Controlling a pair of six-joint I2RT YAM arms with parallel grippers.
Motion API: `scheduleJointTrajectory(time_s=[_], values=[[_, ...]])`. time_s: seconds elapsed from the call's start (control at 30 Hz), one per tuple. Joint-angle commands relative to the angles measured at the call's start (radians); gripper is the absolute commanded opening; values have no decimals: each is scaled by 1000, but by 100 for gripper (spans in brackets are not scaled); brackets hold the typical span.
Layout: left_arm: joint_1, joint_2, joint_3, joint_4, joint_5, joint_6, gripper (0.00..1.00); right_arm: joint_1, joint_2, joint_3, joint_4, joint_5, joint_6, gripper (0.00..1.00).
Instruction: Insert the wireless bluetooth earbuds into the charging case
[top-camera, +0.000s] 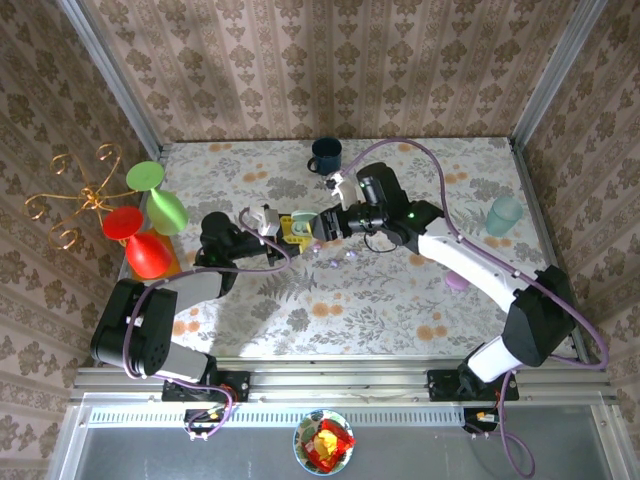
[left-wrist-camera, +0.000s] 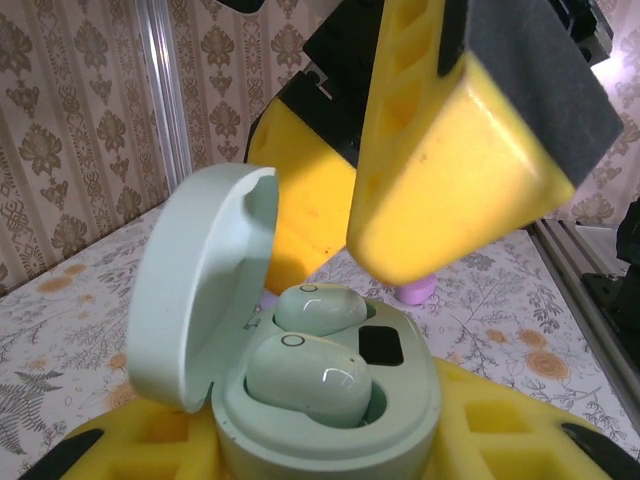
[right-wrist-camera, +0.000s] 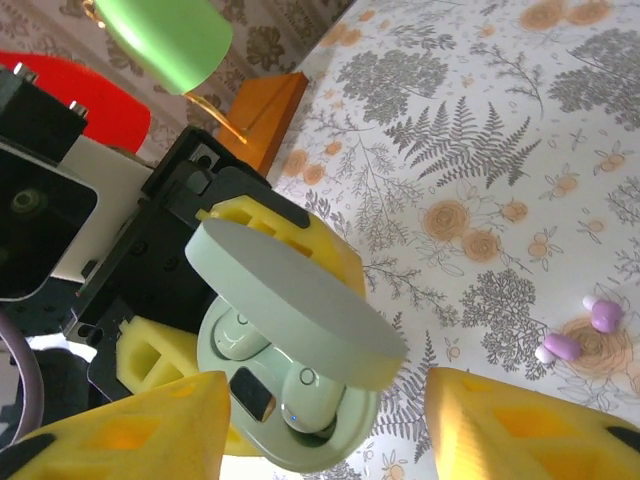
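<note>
Patterned wallpaper closes in a floral tabletop (top-camera: 400, 300). From above, my left hand (top-camera: 272, 226) and my right hand (top-camera: 322, 226) meet tip to tip at the middle, just near of a blue mug (top-camera: 325, 155). The charging case (top-camera: 297, 228) sits between them, too small from there to read inside.

From my left wrist the case is plain. My left hand's yellow fingers (left-wrist-camera: 520, 440) are clamped on its mint body, and it stands open with the lid (left-wrist-camera: 190, 290) tipped up on the left. Two mint earbuds (left-wrist-camera: 305, 375) sit side by side in its wells, one closer to the camera and one behind it. One yellow finger (left-wrist-camera: 450, 150) of my right hand hangs above the case, clear of the buds.

From my right wrist I look down on the top of the lid, which hides part of the wells, though both mint earbuds still peek out under it. My right hand's fingers (right-wrist-camera: 120, 440) stand well apart, one on each side of the case, with nothing gripped. Whether the one beside the case rim touches it, I cannot tell. This view shows two lilac earbuds (right-wrist-camera: 560, 347) lying loose on the tabletop on the near side, well apart from the case. A green cup (right-wrist-camera: 165, 35) and a red cup (right-wrist-camera: 60, 100) stand beyond my left hand.
</note>
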Motion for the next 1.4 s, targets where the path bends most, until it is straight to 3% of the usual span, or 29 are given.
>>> scheduleJointTrajectory(time_s=[0.0, 0.3, 0.57, 0.77, 0.87, 1.0, 1.13, 1.37], values=[[-2, -10, 19, 10, 5, 6, 23, -7, -54, -18, 65, 35, 18, 60], [-4, -30, 15, -2, 6, 10, 23, -12, 42, 97, 67, -12, 21, 67], [-1, -35, 21, -43, -54, 8, 23, -12, 69, 111, 62, -179, 12, 60], [8, -36, 24, -28, -71, -4, 23, -13, 19, 48, 91, -175, 38, 56], [9, -34, 17, 29, -89, -33, 23, -31, -26, -2, 172, -72, 152, 58], [7, -6, 22, 184, -120, -137, 23, -72, -86, -140, 423, 5, 459, 63], [-2, 13, 42, 247, -155, -166, 22, -88, -105, -206, 458, 51, 626, 66], [-34, 43, 88, 244, -237, -122, 23, -107, -42, -245, 641, -160, 845, 65]])
